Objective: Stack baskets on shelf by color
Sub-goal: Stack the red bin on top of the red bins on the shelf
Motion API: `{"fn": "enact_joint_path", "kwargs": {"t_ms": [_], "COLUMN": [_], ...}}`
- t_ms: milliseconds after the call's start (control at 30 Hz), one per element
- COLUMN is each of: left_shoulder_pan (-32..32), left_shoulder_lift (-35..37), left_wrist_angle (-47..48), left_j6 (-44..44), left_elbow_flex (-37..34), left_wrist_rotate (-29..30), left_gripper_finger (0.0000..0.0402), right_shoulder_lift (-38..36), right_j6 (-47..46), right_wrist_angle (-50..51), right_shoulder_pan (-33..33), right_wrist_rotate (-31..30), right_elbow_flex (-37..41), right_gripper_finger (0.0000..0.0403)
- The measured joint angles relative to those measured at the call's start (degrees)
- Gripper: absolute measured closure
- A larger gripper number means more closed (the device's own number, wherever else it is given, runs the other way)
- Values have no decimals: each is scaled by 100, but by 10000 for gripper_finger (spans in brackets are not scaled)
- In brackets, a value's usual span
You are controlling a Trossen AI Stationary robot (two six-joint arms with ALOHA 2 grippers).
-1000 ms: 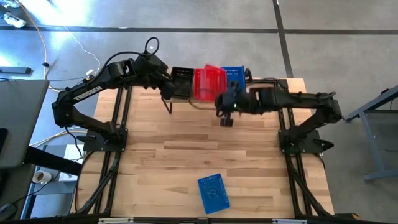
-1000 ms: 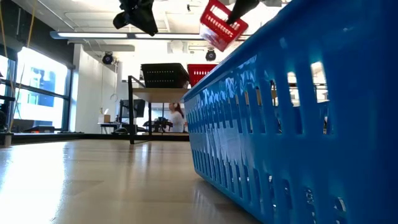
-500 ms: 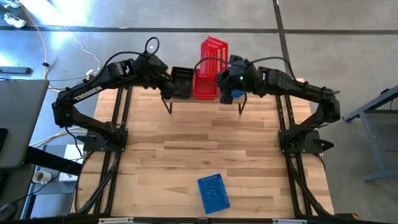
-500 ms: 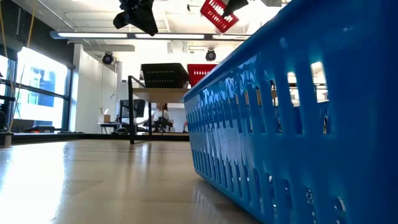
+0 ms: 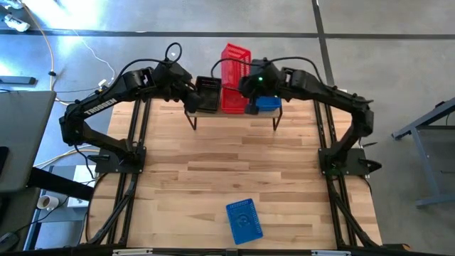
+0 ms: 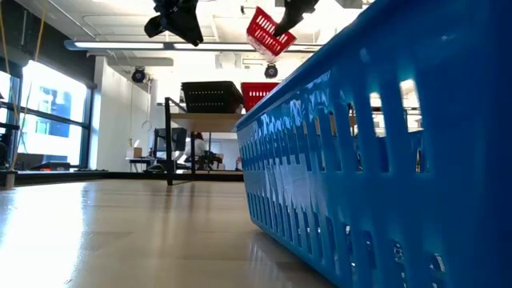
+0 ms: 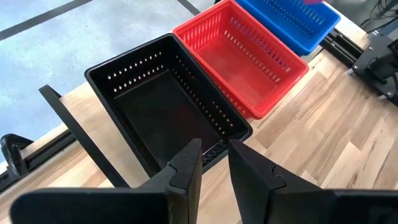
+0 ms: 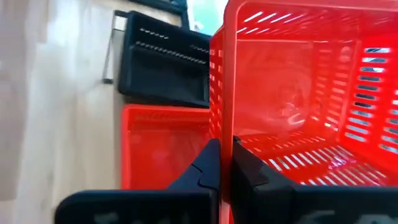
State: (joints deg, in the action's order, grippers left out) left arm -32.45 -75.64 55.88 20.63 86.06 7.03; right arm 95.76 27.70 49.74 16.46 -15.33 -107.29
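Pinching the wall of a red perforated plastic basket (image 8: pixel 292 118), your right gripper (image 8: pixel 225 163) has its two dark fingers clamped tight on the basket's rim, one finger inside and one outside, and the basket hangs tilted in the air above the shelf. In the high view that held basket (image 5: pixel 235 62) shows above the far edge of the low wooden-topped shelf on thin black legs (image 5: pixel 234 114), past the red stack (image 5: pixel 232 99) that sits in the shelf's middle.

Your left gripper (image 7: pixel 213 163) grips nothing: its fingers stand a little apart, hovering just over the near rim of the black perforated basket (image 7: pixel 163 106) at the shelf's left end. Beside that black one sits the red basket (image 7: pixel 242 56), touching it, and beyond that the blue perforated basket (image 7: pixel 292 18) on the shelf's right end.

Nearest to you, one more blue perforated basket (image 5: pixel 244 220) lies alone on the large wooden tabletop (image 5: pixel 213 171), well apart from the shelf, with bare wood all around it.

Both arms reach in from their own sides, elbows bent, wrists meeting over the shelf; the right arm (image 5: pixel 320 89) arches over the blue end.
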Motion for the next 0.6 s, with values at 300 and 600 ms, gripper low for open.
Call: {"fn": "enact_joint_path", "kwargs": {"t_ms": [300, 600], "left_shoulder_pan": [0, 0], "left_shoulder_lift": [0, 0], "left_wrist_angle": [0, 0], "left_j6": [-18, -18], "left_elbow_flex": [0, 0], "left_wrist_rotate": [-38, -64], "left_gripper_finger": [330, 330], "right_shoulder_lift": [592, 795], "right_j6": [-633, -836], "right_wrist_angle": [1147, 1464], "right_shoulder_pan": [-68, -282], "right_wrist_rotate": [232, 231], "right_elbow_flex": [-517, -524], "right_gripper_finger": [403, 403]}}
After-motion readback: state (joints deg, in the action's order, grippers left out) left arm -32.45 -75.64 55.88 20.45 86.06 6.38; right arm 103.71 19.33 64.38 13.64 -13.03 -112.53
